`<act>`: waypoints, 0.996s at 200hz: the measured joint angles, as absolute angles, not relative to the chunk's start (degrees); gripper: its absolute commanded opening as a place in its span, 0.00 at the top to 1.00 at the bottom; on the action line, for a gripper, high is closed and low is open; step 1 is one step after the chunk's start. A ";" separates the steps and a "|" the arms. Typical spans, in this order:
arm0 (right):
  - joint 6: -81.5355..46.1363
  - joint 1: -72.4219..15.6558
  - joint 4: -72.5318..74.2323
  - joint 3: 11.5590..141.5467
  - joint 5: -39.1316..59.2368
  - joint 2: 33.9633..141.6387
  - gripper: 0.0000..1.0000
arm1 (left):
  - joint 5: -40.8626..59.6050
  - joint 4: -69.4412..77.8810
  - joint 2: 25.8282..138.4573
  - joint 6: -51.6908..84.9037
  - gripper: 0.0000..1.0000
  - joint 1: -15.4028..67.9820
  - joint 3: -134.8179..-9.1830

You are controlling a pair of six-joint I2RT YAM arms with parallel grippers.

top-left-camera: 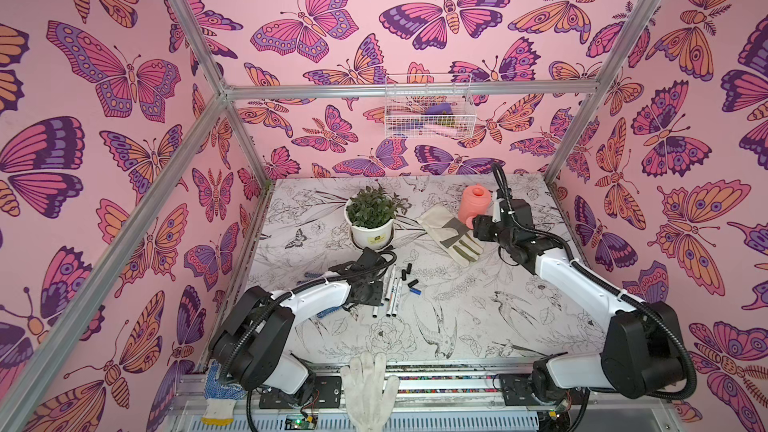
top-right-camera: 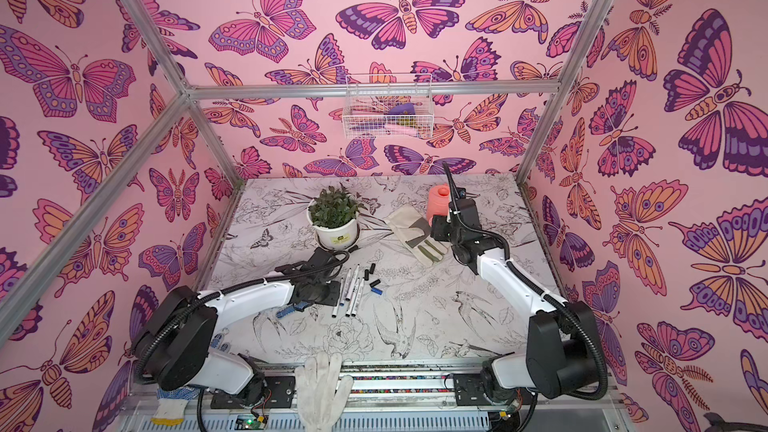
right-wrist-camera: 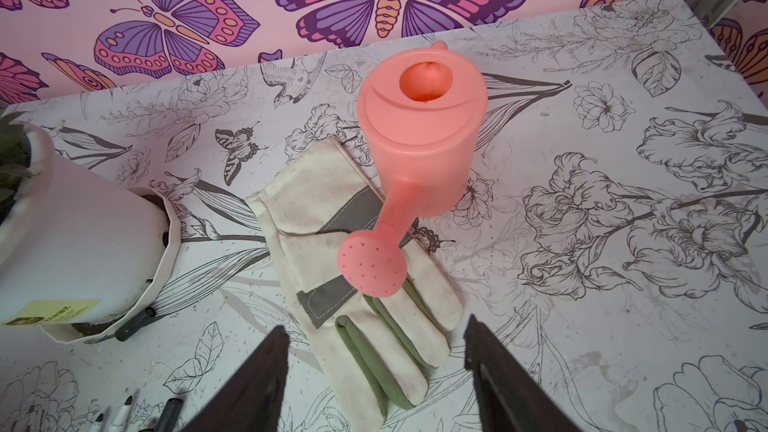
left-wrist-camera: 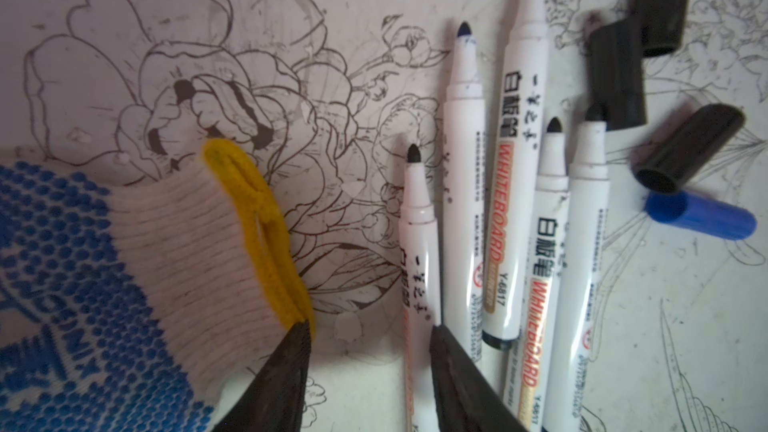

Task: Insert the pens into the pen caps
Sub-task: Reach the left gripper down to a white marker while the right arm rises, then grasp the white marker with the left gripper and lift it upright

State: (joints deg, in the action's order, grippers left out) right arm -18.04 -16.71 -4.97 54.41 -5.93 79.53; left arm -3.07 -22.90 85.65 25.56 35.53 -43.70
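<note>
pens [top-left-camera: 387,292] left of pen caps [top-left-camera: 412,283], plant [top-left-camera: 371,211] behind

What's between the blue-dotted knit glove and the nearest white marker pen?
Bare flower-printed tabletop and one dark finger of the left gripper, seen in the left wrist view.

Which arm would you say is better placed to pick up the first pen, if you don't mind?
Left. The left gripper is low over the pens, open jaws either side of the outermost pen; the right gripper hangs far off above the gardening glove.

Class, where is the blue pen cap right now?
In a top view the blue pen cap lies mid-table, just right of the pens, beside a black cap.
</note>
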 measured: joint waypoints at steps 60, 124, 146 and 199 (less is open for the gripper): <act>-18.37 -16.71 -5.41 54.41 -5.89 79.53 0.31 | -5.61 -27.75 87.22 25.63 0.60 36.10 -45.74; -19.29 -16.75 -5.43 54.41 -5.89 79.53 0.31 | -7.14 -31.88 90.19 25.96 0.62 37.43 -48.56; -19.49 -16.75 -5.43 54.41 -5.91 79.53 0.31 | -7.57 -32.84 91.92 25.91 0.63 38.65 -49.74; -19.51 -16.75 -5.96 54.61 -5.96 79.53 0.32 | -9.10 -33.41 93.49 25.56 0.66 39.79 -51.20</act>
